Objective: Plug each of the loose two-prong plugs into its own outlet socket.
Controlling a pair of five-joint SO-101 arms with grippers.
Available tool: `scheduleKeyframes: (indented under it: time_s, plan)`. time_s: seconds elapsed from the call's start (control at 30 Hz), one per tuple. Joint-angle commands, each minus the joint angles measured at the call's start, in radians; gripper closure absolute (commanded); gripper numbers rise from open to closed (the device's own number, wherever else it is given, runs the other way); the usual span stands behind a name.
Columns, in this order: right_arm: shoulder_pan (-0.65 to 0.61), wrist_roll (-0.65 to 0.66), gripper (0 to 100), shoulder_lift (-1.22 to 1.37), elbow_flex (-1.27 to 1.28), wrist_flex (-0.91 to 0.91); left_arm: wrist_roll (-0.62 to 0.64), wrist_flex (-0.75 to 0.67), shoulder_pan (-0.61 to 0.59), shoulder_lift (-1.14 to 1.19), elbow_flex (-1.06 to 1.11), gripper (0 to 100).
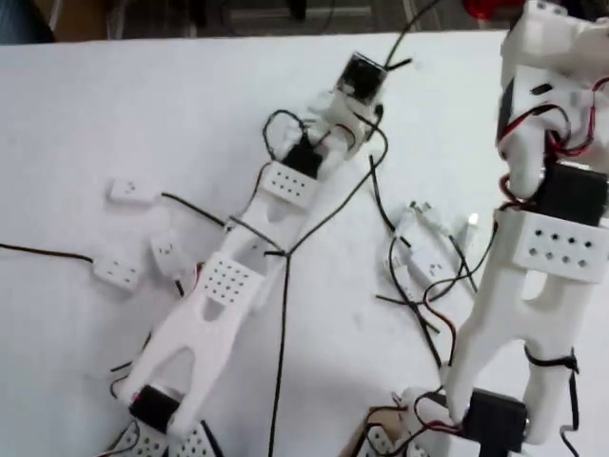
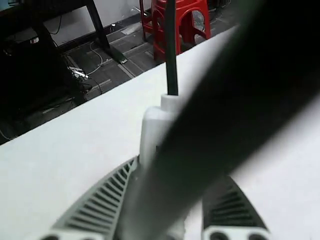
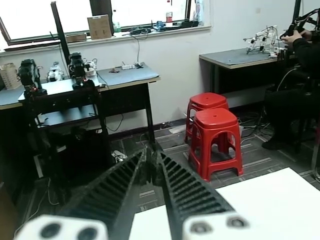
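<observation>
A white counter [image 1: 143, 95] lies beneath everything, its far edge meeting a dark floor [image 3: 260, 160]. Two red stools [image 3: 218, 135] stand close together on that floor (one just behind the other). A grey-topped desk [image 3: 125, 75] on black legs sits below the window [image 3: 140, 10], with a cardboard box [image 3: 99, 26] on the sill. Loose cables [image 2: 80, 74] lie on the floor.

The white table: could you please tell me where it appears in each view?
High view: the table spans nearly the whole picture.
Left wrist view: it stretches behind the held plug.
Right wrist view: one corner, nearer than the red stools.
Shared landmark: those stools beyond its far edge.
</observation>
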Motion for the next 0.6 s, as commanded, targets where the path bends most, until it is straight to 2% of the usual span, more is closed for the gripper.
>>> scheduleKeyframes:
  time_s: [0.0, 0.1, 0.37, 0.57]
  plan:
    - [0.008, -0.009, 98.1, -0.012, -0.034, -0.016, -0.101, -0.046, 0.005, -0.010, -0.052, 90]
    - [0.007, -0.006, 98.1, -0.012, -0.034, -0.013, -0.121, -0.014, 0.015, -0.007, -0.052, 82]
    - [0.007, -0.005, 98.1, -0.012, -0.034, -0.013, -0.009, 0.008, 0.024, -0.015, -0.109, 75]
    - [0.008, -0.005, 98.1, -0.012, -0.034, -0.015, -0.018, 0.233, 0.041, -0.110, -0.169, 75]
